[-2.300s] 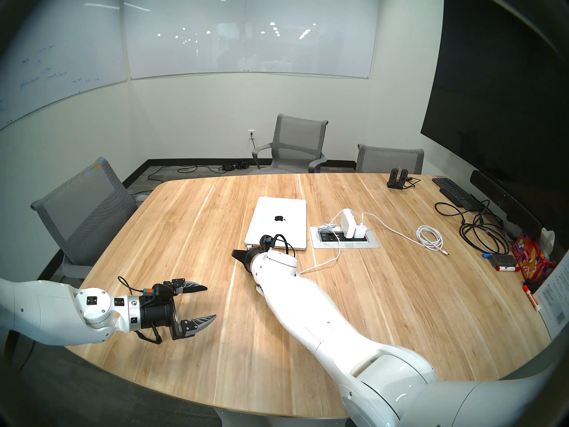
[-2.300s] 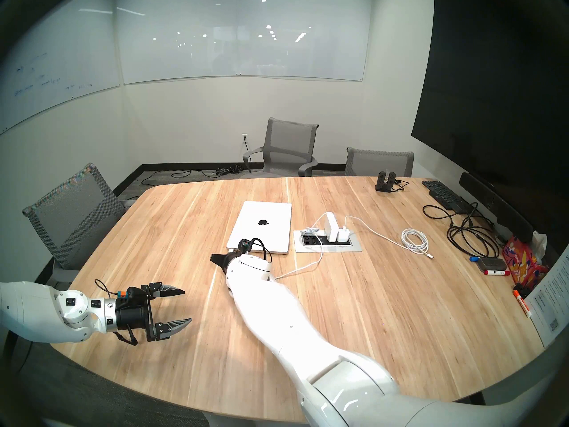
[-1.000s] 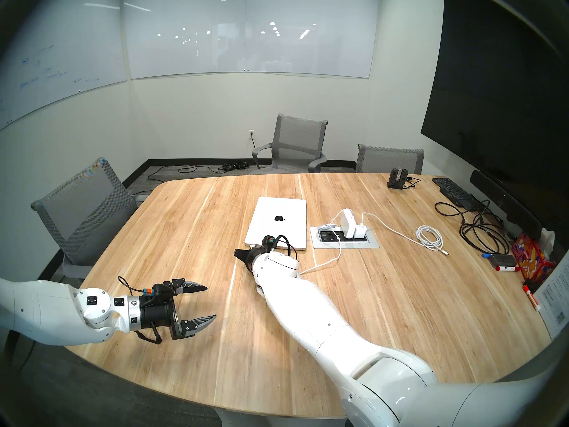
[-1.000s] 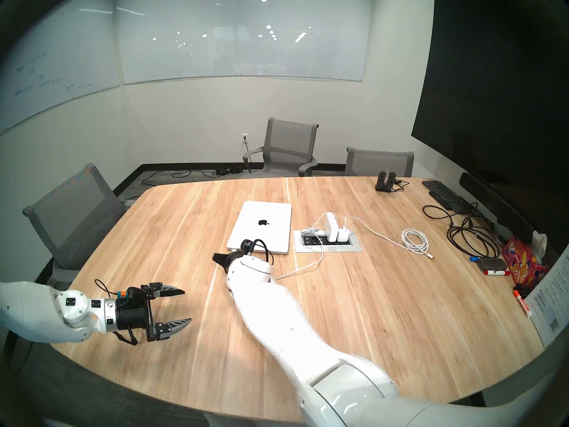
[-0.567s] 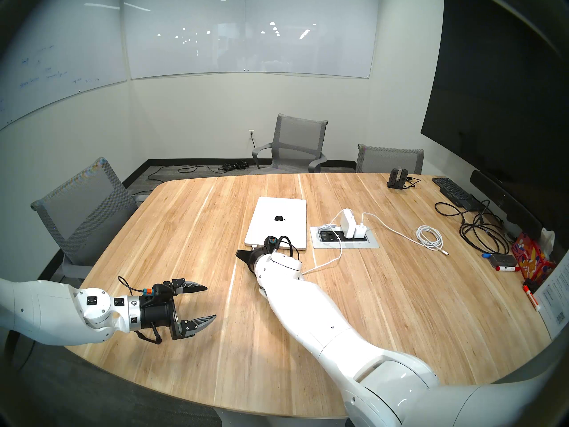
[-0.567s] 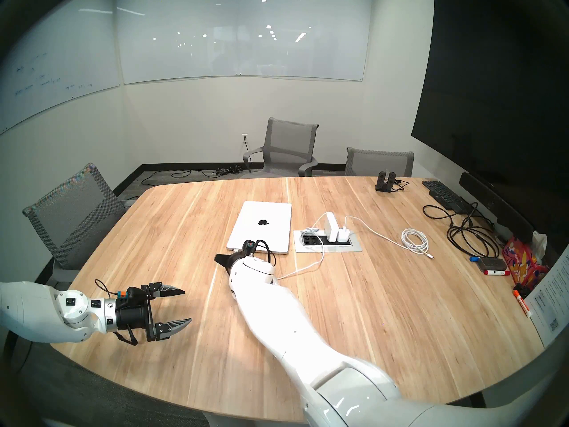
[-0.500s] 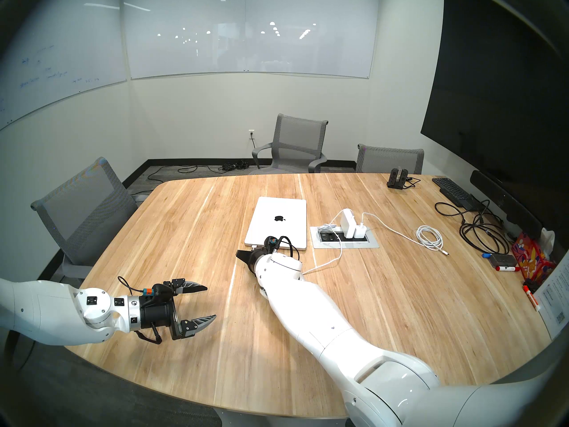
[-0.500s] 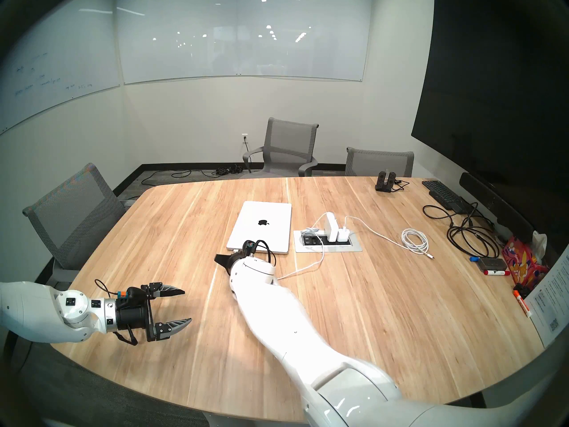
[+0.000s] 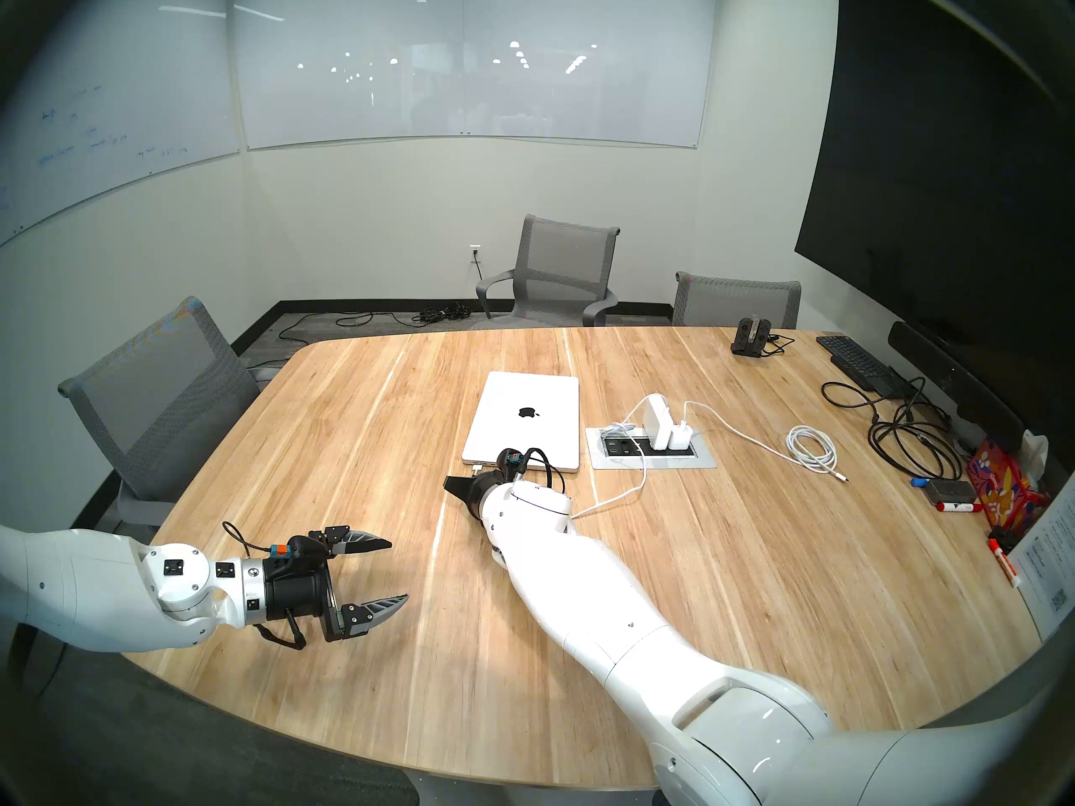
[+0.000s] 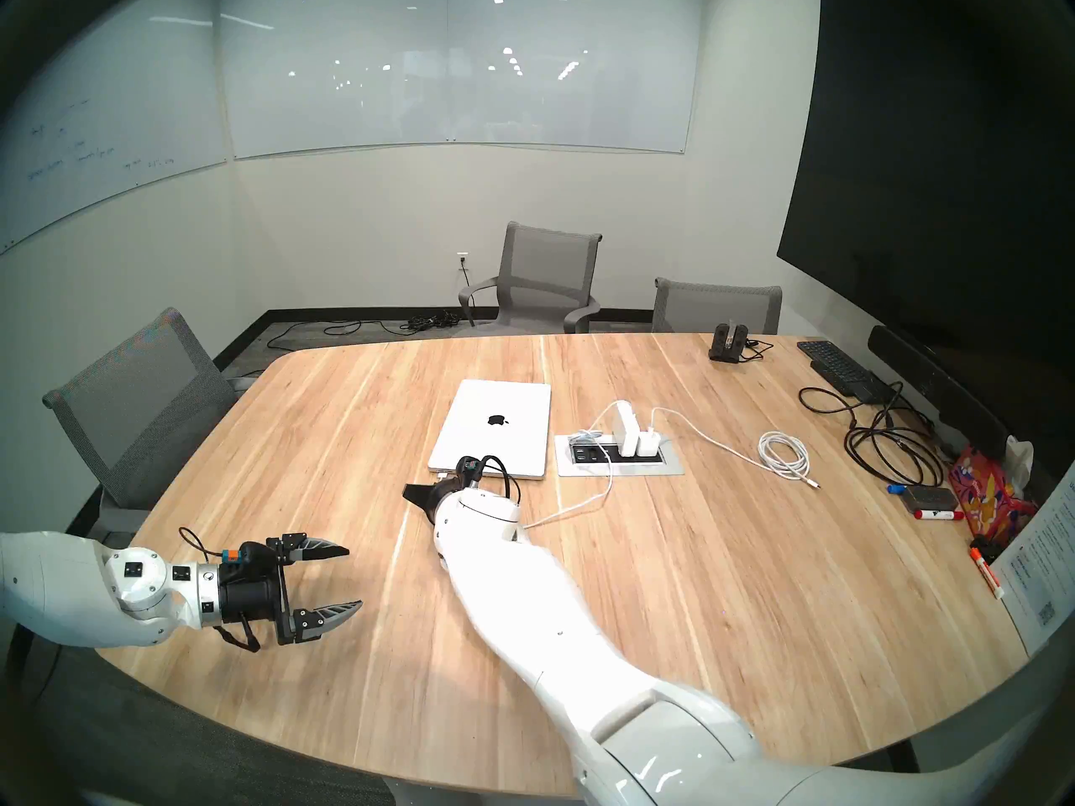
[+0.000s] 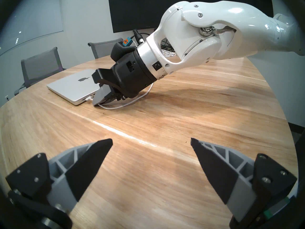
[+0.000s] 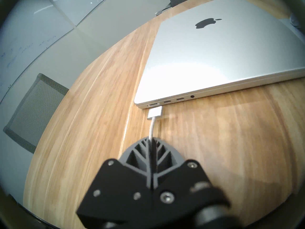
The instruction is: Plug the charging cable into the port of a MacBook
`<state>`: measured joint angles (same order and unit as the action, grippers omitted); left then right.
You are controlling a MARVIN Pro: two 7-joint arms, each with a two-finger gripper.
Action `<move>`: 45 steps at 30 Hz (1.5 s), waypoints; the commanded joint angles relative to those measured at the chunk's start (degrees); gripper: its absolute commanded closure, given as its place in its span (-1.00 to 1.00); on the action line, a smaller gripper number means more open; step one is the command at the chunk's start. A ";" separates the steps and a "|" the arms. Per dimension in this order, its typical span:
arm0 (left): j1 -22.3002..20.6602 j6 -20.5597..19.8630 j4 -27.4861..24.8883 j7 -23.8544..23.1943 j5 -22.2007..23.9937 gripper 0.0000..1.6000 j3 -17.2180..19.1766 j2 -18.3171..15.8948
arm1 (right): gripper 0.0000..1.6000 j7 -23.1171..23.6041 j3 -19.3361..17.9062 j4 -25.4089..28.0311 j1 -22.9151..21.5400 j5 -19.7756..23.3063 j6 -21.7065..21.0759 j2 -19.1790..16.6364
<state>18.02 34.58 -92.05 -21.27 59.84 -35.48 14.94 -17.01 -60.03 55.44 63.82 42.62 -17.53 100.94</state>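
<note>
From the head cameras, the MacBook (image 9: pixel 526 418) lies closed on the wooden table (image 9: pixel 727 584), a black apple logo (image 9: pixel 527 411) centred on its lid. Right of it, a recessed power box (image 9: pixel 651 463) holds two white adapters (image 9: pixel 660 424) standing in its socket strip. The charging cable (image 9: pixel 616 496) runs from there toward the right gripper (image 9: pixel 474 476) at the laptop's near left corner. A coiled white cable (image 9: pixel 811 447) lies farther right. At the far right edge sits a sheet with a QR code (image 9: pixel 1056 601); its writing is too small to read. The left gripper (image 9: pixel 387 572) hovers near the table's near left side, jaws spread wide and empty.

The left wrist view shows the connector (image 11: pixel 89 99) just beside the laptop's near edge.

In the right wrist view, the right gripper's fingers (image 12: pixel 142 151) are pressed together on the cable just behind its flat silver connector, which sits just short of the leftmost port (image 12: pixel 154 104), not inserted.
</note>
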 commanded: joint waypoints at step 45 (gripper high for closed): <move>-0.43 0.10 0.00 0.05 0.01 -1.00 0.42 0.05 | -1.00 1.03 -0.40 -1.08 -1.20 0.09 0.40 -0.27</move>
<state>18.02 34.58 -92.05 -21.27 59.84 -35.48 14.94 -15.35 -60.40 52.88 61.09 42.76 -16.50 101.67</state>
